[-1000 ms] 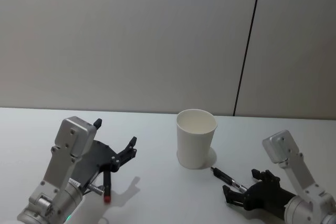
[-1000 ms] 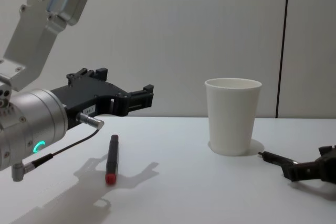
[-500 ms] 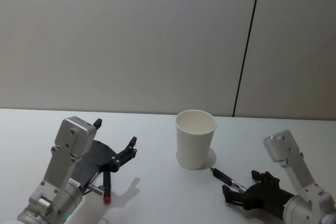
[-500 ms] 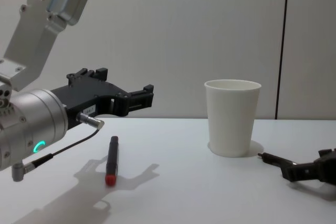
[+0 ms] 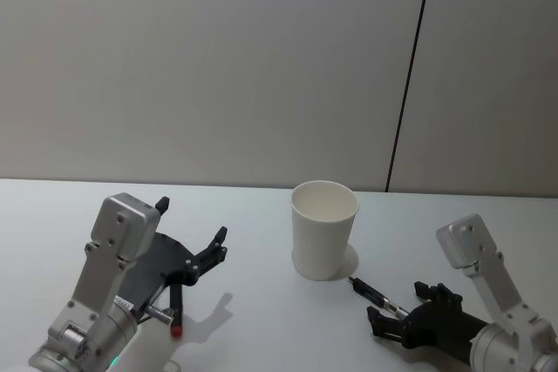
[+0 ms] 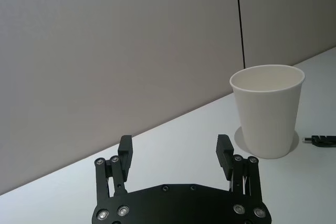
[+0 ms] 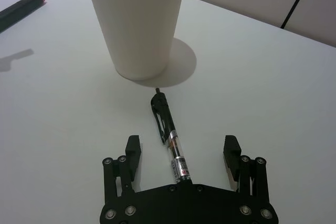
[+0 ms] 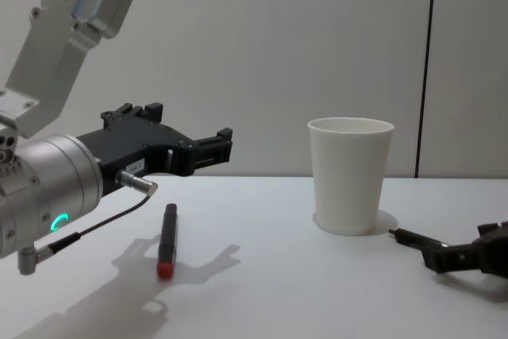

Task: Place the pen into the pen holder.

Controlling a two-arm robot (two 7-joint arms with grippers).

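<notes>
The pen holder, a white paper cup (image 5: 324, 231) (image 8: 349, 179) (image 6: 268, 113) (image 7: 137, 24), stands upright mid-table. A black pen with a clear section (image 5: 373, 294) (image 7: 169, 129) (image 8: 411, 237) lies on the table just right of the cup, its tip pointing at the cup's base. My right gripper (image 5: 399, 304) (image 7: 182, 142) (image 8: 459, 256) is open and low over the table, with this pen's rear end lying between its fingers. A second black pen with a red end (image 5: 175, 307) (image 8: 167, 240) (image 7: 18, 10) lies on the left. My left gripper (image 5: 192, 221) (image 6: 174, 145) (image 8: 190, 126) hovers open above it, holding nothing.
The white table (image 5: 261, 320) runs back to a grey wall with a dark vertical seam (image 5: 410, 76). A thin cable and plug (image 8: 131, 184) hang off the left wrist. There is free table surface between the two pens, in front of the cup.
</notes>
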